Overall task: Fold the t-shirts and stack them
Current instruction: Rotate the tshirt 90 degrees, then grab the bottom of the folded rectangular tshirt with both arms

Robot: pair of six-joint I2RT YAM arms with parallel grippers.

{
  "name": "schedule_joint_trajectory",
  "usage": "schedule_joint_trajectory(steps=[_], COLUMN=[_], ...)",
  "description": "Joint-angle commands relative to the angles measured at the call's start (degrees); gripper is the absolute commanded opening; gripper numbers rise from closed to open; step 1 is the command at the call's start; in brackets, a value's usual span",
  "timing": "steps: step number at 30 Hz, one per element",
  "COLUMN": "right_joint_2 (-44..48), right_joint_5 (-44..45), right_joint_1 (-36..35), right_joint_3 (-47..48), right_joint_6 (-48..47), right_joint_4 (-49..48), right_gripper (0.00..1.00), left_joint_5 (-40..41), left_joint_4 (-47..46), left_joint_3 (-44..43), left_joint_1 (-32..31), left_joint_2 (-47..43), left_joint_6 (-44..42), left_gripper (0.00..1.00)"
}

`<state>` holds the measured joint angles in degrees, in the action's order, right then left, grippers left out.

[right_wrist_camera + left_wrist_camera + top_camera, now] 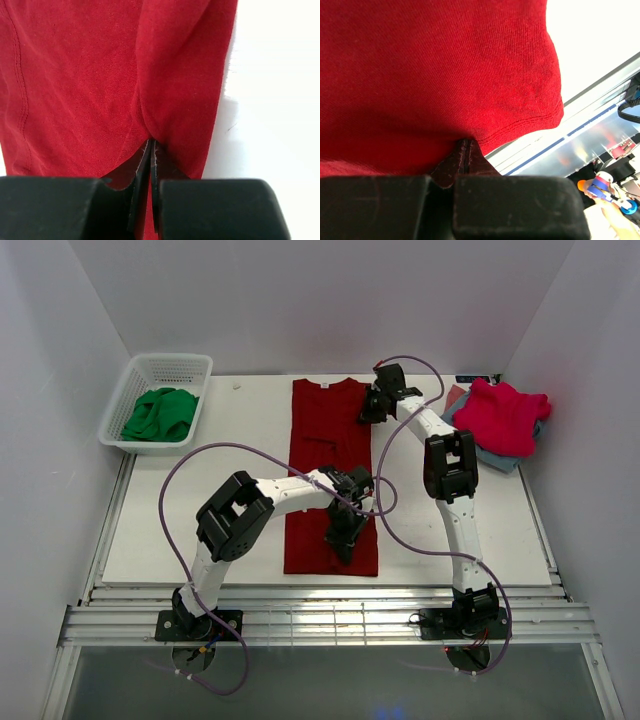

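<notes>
Two claws are both pinched tight on the same garment. The left claw [343,536] [465,150] has its jaws pressed together on a small ridge of the dark red t-shirt [320,445] [445,75] [75,80], at the shirt's near right part, close beside the stitched hem. The right claw [372,406] [151,146] is likewise clamped with no gap to speak of, nipping a fold of cloth at the shirt's far right edge, by the shoulder.

Between the claws the dark red t-shirt lies flat as a long narrow strip. Its long axis runs from the left claw away to the right claw, neck end far and hem end near, and it extends leftward from both claws.

Right of the right claw, well apart from the red strip, a pink-red t-shirt [500,415] lies crumpled on top of grey-blue folded shirts [507,460]. Far to the left of the right claw, a white mesh basket [152,364] sits at the far left corner and holds green cloth [160,413].

Everything rests on a white bench [220,500], bare and bright right of the right claw in its wrist view. Plain white walls [320,300] close in the bench on three sides, and a metal rail frame [320,625] runs along the near edge behind the left claw.
</notes>
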<state>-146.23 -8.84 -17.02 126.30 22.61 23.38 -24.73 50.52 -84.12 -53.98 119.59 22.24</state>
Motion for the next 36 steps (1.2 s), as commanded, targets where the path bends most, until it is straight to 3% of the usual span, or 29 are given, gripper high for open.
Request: schedule_joint_trajectory(steps=[1,10,15,17,18,19,21,23,24,25,28,33,36], right_joint_2=[-2.7,-0.7,6.3,10.7,15.8,18.4,25.8,30.7,36.0,39.0,50.8,66.5,72.6], right_joint_5=[0.7,-2.2,-4.3,-2.7,-2.0,-0.8,1.0,2.7,3.8,3.7,5.3,16.6,16.2], right_joint_1=[1.7,2.8,2.8,2.8,2.8,2.8,2.6,2.3,1.6,1.3,-2.0,-13.7,-18.0], right_joint_3=[1.4,-0.3,-3.1,-7.0,-8.7,-10.4,-14.5,-17.4,-21.8,-24.6,-38.5,-55.1,-64.5], right_joint_6=[0.3,0.2,-2.3,-5.1,-6.2,-8.5,-10.9,-14.1,-14.8,-15.4,-16.9,-13.7,-5.8], right_joint_4=[0.4,-1.8,-8.2,-11.6,-12.6,-13.3,-13.2,-11.3,-9.9,-9.3,-8.8,-2.6,0.7], right_gripper=[0.09,0.10,0.20,0.23,0.24,0.25,0.35,0.37,0.39,0.41,0.62,0.69,0.71], left_joint_5=[-0.1,2.1,14.2,23.1,26.5,29.1,35.0,37.9,38.9,38.8,37.7,29.9,26.9], left_joint_4=[-1.9,-2.9,-10.8,-14.5,-15.5,-16.4,-19.2,-21.2,-21.3,-21.3,-21.3,-24.8,-24.5], left_joint_3=[-0.7,0.4,-3.6,-6.8,-10.9,-12.6,-15.7,-15.3,-14.7,-12.3,-2.1,16.1,23.0], left_joint_1=[-0.9,-1.4,-1.4,-1.4,-1.3,-1.2,-1.0,-0.3,0.1,1.1,3.7,11.2,13.5], left_joint_2=[-1.5,-3.3,-8.3,-10.4,-10.9,-11.4,-13.2,-14.8,-16.5,-17.5,-23.2,-35.3,-41.5], left_joint_6=[-1.4,-0.9,-5.3,-7.1,-8.2,-9.8,-11.5,-12.7,-12.7,-12.3,-9.7,-0.4,1.2], left_gripper=[0.00,0.00,0.00,0.11,0.22,0.43,0.51,0.66,0.68,0.69,0.72,0.73,0.73])
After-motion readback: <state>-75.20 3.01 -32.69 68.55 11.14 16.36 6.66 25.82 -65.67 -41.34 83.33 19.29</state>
